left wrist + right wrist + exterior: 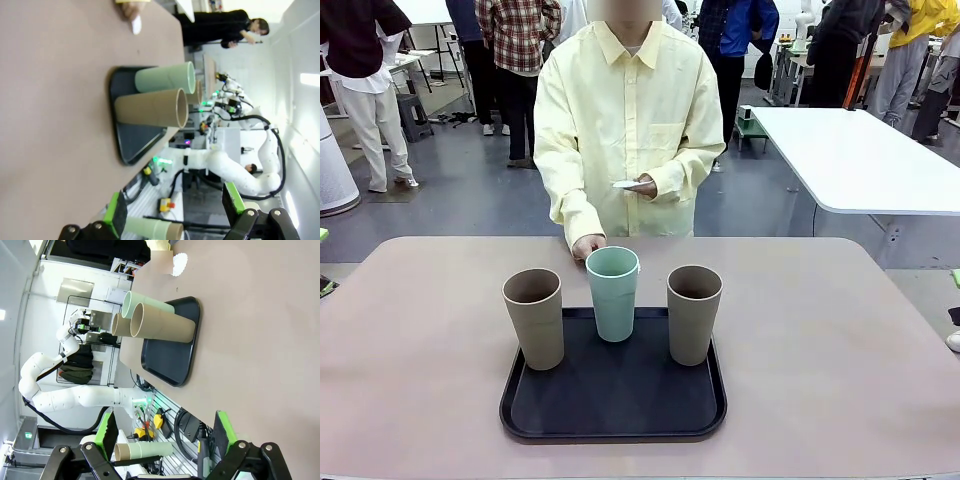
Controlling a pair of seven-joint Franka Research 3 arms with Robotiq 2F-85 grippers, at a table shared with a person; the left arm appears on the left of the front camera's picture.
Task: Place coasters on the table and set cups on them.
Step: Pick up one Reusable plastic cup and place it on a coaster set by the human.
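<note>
Pinkish-beige table [820, 330] carries a black tray [610, 415] by its near edge, three cups [613, 293] upright on it, bare surface wide on both sides. A person's hand [588, 245] rests at the far edge; the other hand [646, 188] holds white coasters [626, 184]. Left wrist view: left gripper [175, 207] spread, empty. Right wrist view: right gripper [165, 432] spread, empty; the coasters are in the person's hand.
</note>
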